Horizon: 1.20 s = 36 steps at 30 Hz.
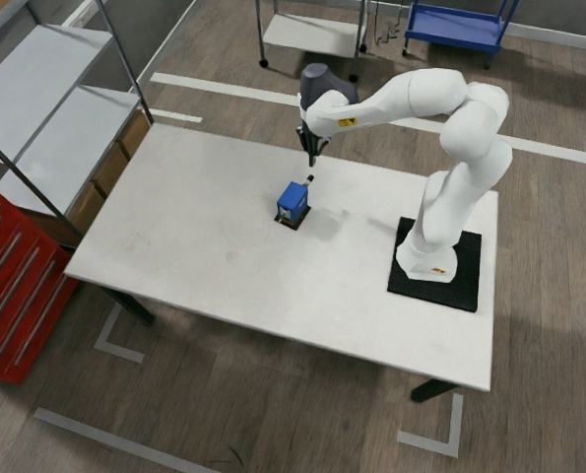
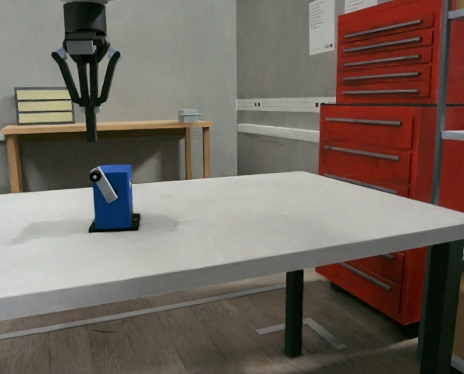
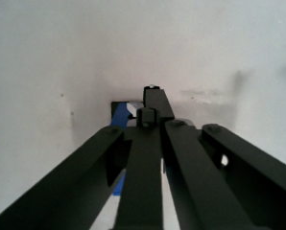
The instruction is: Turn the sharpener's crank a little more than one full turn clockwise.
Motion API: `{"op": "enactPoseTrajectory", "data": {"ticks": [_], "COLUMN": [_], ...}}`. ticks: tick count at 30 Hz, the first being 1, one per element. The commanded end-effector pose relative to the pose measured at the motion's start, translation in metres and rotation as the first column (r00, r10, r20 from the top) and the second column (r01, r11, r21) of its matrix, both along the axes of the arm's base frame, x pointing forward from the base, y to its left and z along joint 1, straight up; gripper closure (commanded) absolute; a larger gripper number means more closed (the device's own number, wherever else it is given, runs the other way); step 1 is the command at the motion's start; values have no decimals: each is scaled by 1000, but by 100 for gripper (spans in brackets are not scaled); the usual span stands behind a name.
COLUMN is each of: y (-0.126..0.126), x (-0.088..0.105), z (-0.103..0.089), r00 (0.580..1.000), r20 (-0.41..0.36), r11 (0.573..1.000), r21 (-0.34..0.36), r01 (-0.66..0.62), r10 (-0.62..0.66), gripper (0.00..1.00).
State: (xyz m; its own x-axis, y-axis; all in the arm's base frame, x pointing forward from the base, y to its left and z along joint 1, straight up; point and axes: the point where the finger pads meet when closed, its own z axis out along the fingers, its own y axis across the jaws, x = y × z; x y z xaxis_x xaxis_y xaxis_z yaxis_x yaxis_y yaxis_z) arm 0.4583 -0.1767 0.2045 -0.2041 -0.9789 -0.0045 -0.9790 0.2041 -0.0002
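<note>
The blue sharpener (image 1: 293, 199) (image 2: 113, 197) (image 3: 120, 119) stands on a black base near the middle of the white table (image 1: 222, 275) (image 2: 263, 217). Its grey crank (image 2: 106, 187) (image 1: 304, 183) points up and to the left in the exterior view and ends in a black knob (image 2: 94, 175) (image 1: 310, 177). My gripper (image 1: 311, 162) (image 2: 90, 136) (image 3: 154, 103) is shut on nothing. It points straight down and hangs a short way above the knob, apart from it. In the wrist view the closed fingers hide most of the sharpener.
A red drawer cabinet (image 2: 380, 132) (image 1: 8, 295) and a metal shelf rack (image 1: 53, 111) stand beside the table. The arm's base sits on a black mat (image 1: 466, 285) on the table. A wooden side table (image 2: 103, 128) stands at the far wall.
</note>
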Motion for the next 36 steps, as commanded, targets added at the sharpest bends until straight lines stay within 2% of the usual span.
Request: {"op": "enactPoseTrajectory", "data": {"ticks": [1,3,4,36], "y": [0,0,0,0], "x": [-2,-2,-2,-2], "z": [0,0,0,0], "r00": [1000,1000,1000,1000], "r20": [-3,-3,-3,-3], "r11": [1000,1000,1000,1000], "r21": [-1,-1,-1,-1], "r01": [4,4,4,4], "r10": [-4,-4,-4,-4], "gripper": [90,90,61,61]}}
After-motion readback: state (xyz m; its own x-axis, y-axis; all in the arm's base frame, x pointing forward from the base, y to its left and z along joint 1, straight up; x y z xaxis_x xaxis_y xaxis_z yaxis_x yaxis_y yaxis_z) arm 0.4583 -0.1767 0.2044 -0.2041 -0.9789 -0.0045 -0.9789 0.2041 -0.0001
